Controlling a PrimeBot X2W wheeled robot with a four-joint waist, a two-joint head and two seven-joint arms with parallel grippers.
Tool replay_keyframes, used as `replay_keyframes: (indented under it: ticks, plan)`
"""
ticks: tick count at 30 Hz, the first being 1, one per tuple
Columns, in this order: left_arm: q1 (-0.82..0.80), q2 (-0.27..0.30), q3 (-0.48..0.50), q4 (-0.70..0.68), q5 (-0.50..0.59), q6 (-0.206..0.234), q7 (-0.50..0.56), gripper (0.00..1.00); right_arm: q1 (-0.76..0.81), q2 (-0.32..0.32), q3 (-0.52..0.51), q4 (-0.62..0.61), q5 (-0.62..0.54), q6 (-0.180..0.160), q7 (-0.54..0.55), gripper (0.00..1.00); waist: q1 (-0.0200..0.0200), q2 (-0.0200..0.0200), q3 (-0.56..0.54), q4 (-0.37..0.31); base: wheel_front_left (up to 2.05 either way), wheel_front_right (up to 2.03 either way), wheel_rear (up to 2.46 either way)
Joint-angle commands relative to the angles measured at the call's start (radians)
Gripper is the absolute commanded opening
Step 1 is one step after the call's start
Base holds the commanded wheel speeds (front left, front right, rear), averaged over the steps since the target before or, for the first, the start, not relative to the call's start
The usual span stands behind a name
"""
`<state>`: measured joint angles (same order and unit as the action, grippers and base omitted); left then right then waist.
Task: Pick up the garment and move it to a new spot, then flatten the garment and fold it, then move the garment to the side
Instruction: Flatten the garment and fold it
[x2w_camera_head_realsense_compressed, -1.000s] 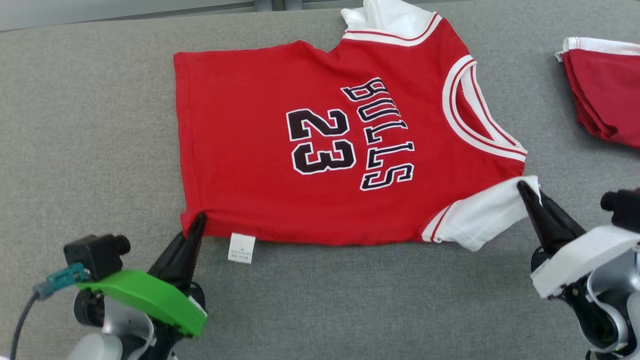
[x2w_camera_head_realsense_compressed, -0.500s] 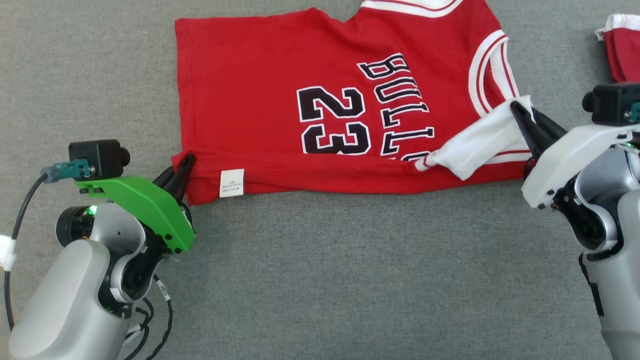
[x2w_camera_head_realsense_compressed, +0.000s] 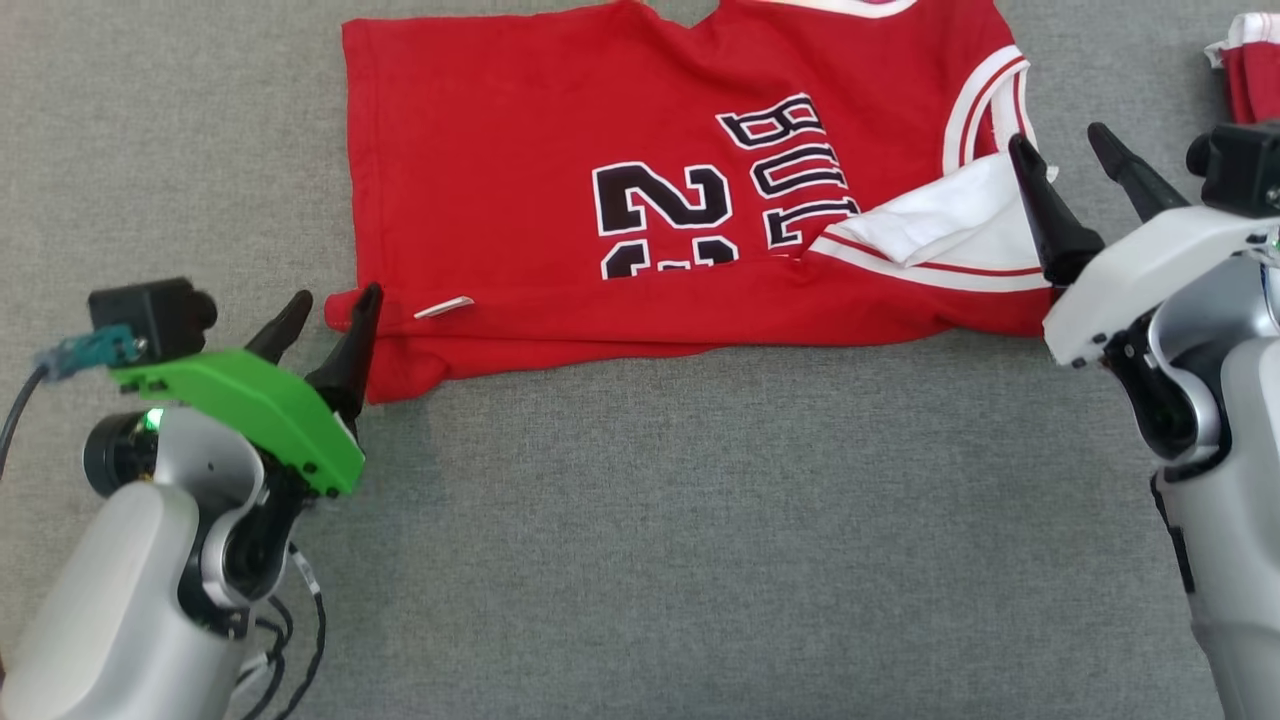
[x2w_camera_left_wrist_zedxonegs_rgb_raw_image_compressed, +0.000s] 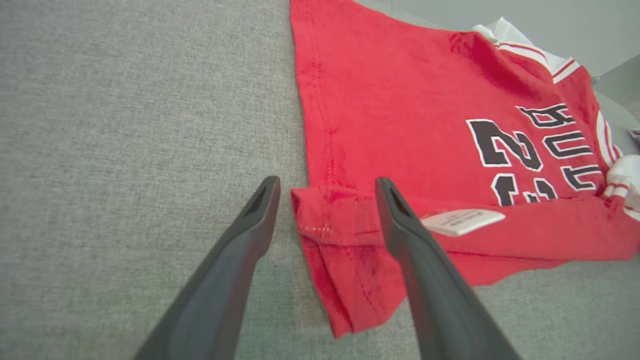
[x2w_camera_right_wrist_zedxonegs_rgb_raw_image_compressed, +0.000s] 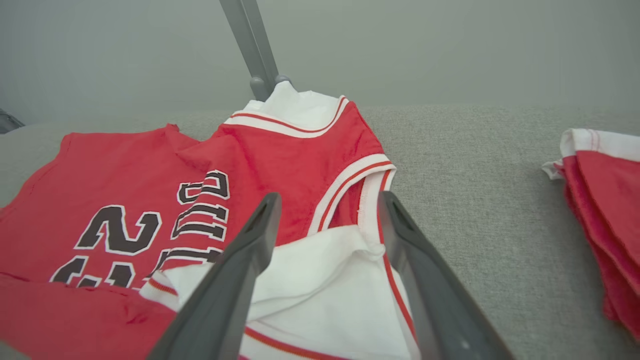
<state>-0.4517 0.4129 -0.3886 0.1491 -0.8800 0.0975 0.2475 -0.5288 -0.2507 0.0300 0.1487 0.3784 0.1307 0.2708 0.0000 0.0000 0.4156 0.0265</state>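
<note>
The garment (x2w_camera_head_realsense_compressed: 520, 150) is a red jersey with black "23" lettering, lying on the grey cloth surface (x2w_camera_head_realsense_compressed: 640, 520). Its near edge is folded up over the body, half covering the number, with the white label (x2w_camera_head_realsense_compressed: 445, 307) on the fold. My left gripper (x2w_camera_head_realsense_compressed: 336, 297) is open at the folded left corner, which lies free between its fingers (x2w_camera_left_wrist_zedxonegs_rgb_raw_image_compressed: 327, 181). Also open, my right gripper (x2w_camera_head_realsense_compressed: 1058, 135) stands at the right end over the folded white sleeve (x2w_camera_head_realsense_compressed: 950, 215). In the right wrist view that sleeve (x2w_camera_right_wrist_zedxonegs_rgb_raw_image_compressed: 310, 270) lies loose under the gripper (x2w_camera_right_wrist_zedxonegs_rgb_raw_image_compressed: 330, 196).
Another folded red and white garment (x2w_camera_head_realsense_compressed: 1250, 70) lies at the far right, also seen in the right wrist view (x2w_camera_right_wrist_zedxonegs_rgb_raw_image_compressed: 605, 200). A grey post (x2w_camera_right_wrist_zedxonegs_rgb_raw_image_compressed: 252, 45) rises behind the table's far edge. Bare grey cloth stretches in front of the jersey.
Both grippers carried the near edge further over the jersey, then opened and let it go. The fold now covers the lower half of the number. The head camera has shifted too.
</note>
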Motion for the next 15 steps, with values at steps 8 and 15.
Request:
replay_keyframes:
  ticks: [8,15]
  plan:
    - [0.245,0.035,0.027,-0.219,-0.067,0.036,-0.011,1.00,0.232,-0.154,0.037,-0.184,-0.032,0.000,0.139,1.00,0.0000,0.0000,0.001,-0.014,0.00,0.00,0.00]
    - [0.223,0.027,0.028,-0.209,-0.061,0.049,-0.012,1.00,0.275,-0.163,-0.005,-0.207,-0.064,0.000,0.227,1.00,0.0000,0.0000,0.051,-0.004,0.00,0.00,0.00]
